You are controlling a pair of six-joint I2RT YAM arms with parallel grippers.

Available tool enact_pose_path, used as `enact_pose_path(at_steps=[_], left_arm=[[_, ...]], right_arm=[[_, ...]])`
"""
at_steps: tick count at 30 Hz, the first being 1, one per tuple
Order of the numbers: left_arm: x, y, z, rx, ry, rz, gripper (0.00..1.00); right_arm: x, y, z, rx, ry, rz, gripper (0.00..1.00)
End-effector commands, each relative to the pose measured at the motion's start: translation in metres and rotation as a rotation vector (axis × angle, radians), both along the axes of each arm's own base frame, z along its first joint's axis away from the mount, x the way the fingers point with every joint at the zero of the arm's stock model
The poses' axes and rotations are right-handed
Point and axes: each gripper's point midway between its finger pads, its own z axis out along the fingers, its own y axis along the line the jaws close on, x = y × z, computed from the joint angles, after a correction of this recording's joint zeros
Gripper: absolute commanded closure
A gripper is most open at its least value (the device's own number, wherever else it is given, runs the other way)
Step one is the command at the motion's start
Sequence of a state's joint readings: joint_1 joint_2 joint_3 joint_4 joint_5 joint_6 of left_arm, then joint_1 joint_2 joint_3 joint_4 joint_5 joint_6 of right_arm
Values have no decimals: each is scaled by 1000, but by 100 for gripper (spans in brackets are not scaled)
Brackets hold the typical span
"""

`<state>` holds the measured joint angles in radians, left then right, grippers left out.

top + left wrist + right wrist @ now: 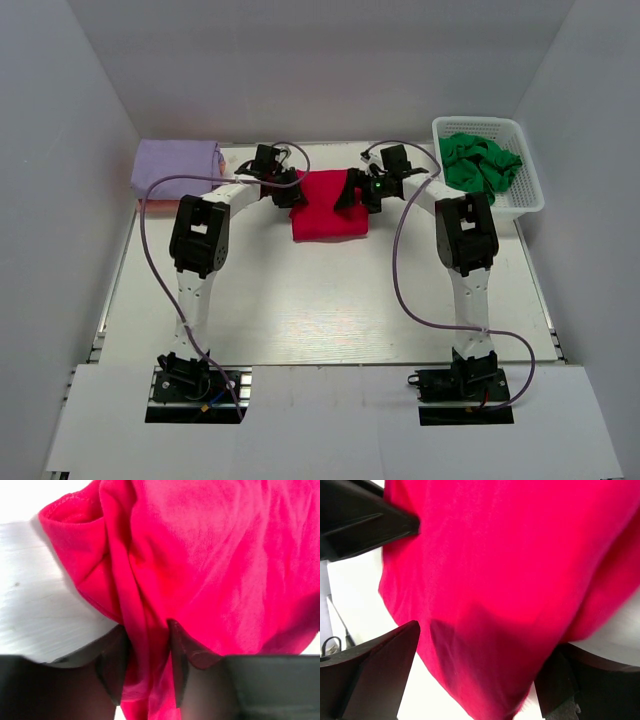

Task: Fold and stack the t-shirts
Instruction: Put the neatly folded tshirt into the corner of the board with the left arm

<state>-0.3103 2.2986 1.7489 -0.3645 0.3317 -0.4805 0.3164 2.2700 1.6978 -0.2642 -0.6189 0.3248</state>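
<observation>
Red t-shirt pinched in left hand.

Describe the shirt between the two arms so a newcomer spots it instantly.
Look at the white table, at the middle of its far side. There lies the red t-shirt, folded into a rough rectangle. It alone is red: the lavender t-shirt sits far left, the green t-shirt in the basket far right.
</observation>
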Motion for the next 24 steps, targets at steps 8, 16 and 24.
enact_pose_path(at_steps=[8, 16, 24], left_arm=[[-10, 2, 3, -12, -40, -46, 100], [3, 3, 88, -6, -325, -125, 100], [18, 42, 140, 172, -451, -192, 100]], right_arm=[[10, -14, 19, -71, -51, -101, 10], [13, -59, 51, -199, -131, -297, 10], [-11, -88, 72, -251, -161, -384, 10]])
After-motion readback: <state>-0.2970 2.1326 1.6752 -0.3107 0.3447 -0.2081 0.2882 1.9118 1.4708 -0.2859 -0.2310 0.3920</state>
